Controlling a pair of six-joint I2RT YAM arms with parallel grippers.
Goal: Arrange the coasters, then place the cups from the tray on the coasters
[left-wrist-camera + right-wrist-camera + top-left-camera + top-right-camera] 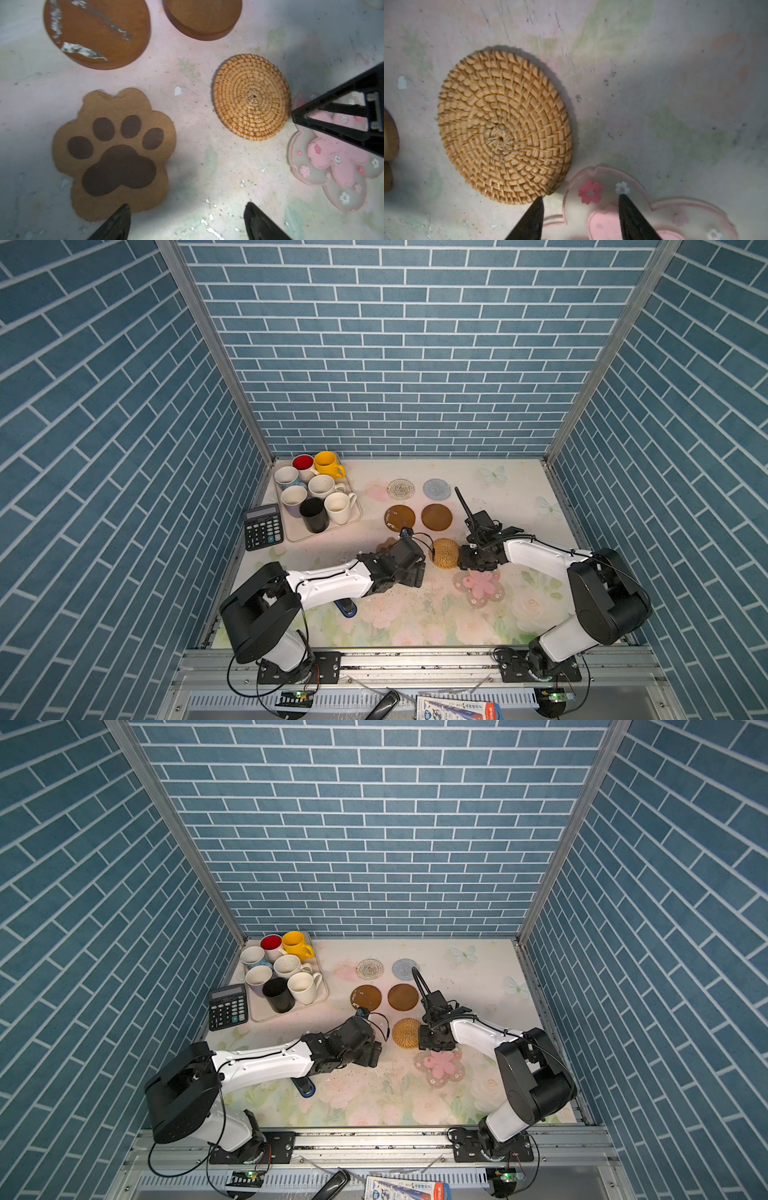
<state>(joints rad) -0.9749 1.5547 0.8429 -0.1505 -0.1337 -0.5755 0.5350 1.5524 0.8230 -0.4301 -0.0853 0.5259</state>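
Left gripper (187,216) and right gripper (581,202) hang low over the near mats; all seven cups (338,508) stand in the tray (299,533), far left.

The left gripper's jaws are spread wide and empty, one tip over the near edge of the paw coaster (114,153). The right gripper is spread too and holds nothing. It sits over the far petal of the pink flower coaster (602,180), just beside the rattan coaster (504,126). Farther back lie a scuffed brown disc (400,517) and a plain brown disc (436,517), then the white woven round (401,489) and the light blue woven round (436,489).
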